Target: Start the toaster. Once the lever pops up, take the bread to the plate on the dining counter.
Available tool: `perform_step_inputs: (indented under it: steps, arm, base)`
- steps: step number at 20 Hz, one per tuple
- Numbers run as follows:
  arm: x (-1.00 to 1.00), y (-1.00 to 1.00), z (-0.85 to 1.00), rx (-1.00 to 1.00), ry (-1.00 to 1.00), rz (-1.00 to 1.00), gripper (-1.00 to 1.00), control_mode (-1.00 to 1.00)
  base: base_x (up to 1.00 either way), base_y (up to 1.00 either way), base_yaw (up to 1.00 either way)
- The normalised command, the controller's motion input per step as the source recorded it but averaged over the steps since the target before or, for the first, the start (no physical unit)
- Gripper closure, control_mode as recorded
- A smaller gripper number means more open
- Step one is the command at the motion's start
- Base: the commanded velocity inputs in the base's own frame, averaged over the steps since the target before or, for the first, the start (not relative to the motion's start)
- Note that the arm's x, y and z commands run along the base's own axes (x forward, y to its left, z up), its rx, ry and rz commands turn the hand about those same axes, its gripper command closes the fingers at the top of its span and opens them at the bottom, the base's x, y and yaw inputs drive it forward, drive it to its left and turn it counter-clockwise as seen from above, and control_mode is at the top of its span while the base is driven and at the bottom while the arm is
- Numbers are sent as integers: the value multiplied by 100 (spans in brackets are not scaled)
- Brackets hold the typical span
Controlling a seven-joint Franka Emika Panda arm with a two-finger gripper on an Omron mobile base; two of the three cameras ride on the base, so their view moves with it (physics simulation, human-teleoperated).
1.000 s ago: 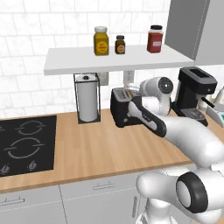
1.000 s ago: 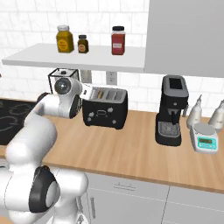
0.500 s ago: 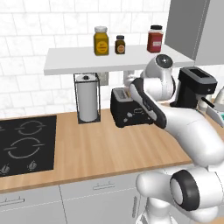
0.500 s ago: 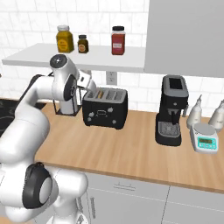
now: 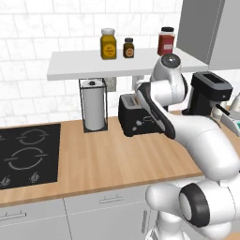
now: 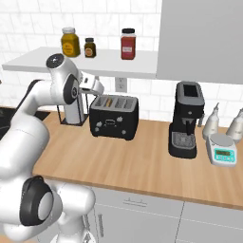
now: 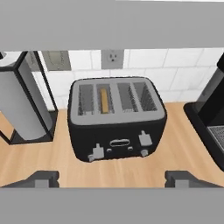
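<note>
Above the black boxy four-slot toaster (image 7: 117,118) I hover, my fingers (image 7: 39,178) spread wide, holding nothing, the toaster's front face toward me. The thin tan-brown slice of bread (image 7: 104,100) stands in a slot left of the toaster's middle, long edge running away from me. Two grey levers (image 7: 96,152) sit on the front, one toward each end; the left one, below the bread, is my guess for the press. So: forward and down along the wooden worktop (image 7: 131,173).
</note>
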Motion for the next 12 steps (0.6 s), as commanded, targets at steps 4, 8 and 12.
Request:
perform_step_inputs:
  steps: [4,8,12]
  arm:
    - [-13,-3,0,-1,-9,0,-100,-100]
    - [-1,0,0,0,-1,0,-100,-100]
    - [0,0,0,0,0,0,-100,-100]
  base:
    - [0,0,0]
    - [0,0,0]
    - [0,0,0]
